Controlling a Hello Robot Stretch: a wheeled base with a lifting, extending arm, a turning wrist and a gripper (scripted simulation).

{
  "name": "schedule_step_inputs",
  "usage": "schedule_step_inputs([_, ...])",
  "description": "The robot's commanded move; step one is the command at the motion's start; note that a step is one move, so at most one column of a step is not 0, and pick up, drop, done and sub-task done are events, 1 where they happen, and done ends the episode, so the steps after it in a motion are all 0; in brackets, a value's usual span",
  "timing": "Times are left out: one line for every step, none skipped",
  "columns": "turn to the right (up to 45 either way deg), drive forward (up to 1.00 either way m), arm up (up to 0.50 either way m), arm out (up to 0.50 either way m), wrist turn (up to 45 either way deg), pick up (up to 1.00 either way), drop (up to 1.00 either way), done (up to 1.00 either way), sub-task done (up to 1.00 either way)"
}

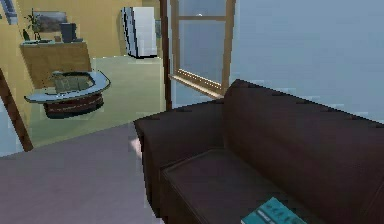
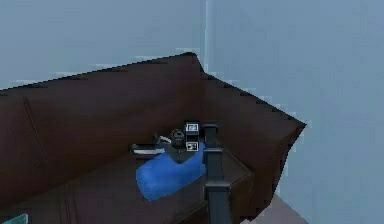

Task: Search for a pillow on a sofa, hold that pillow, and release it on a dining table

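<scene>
Just beside the gripper (image 2: 160,149) in the arm side view lies a blue pillow (image 2: 168,174). It rests on the seat of the dark brown sofa (image 2: 90,110), toward the seat's end by the armrest and about midway between the back cushion and the front edge. The gripper's dark body and thin fingers (image 2: 146,150) sit at the pillow's upper edge. How the fingers stand cannot be told, nor whether the gripper holds anything. The arm (image 2: 213,185) rises from the bottom edge along the pillow's right side, with its two white marked squares (image 2: 190,138) at the far end.

In the forward view the same sofa (image 1: 290,130) has a flat teal striped thing (image 1: 275,212) on the seat toward the back cushion. Beyond the sofa's armrest a wood-framed window (image 1: 200,45) stands. Farther off there is a round blue-rimmed table (image 1: 66,93), and a white fridge (image 1: 140,30) stands against the far wall.
</scene>
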Motion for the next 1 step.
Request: schedule_step_inputs([0.0, 0.0, -0.3, 0.0, 0.0, 0.0, 0.0, 0.0, 0.0])
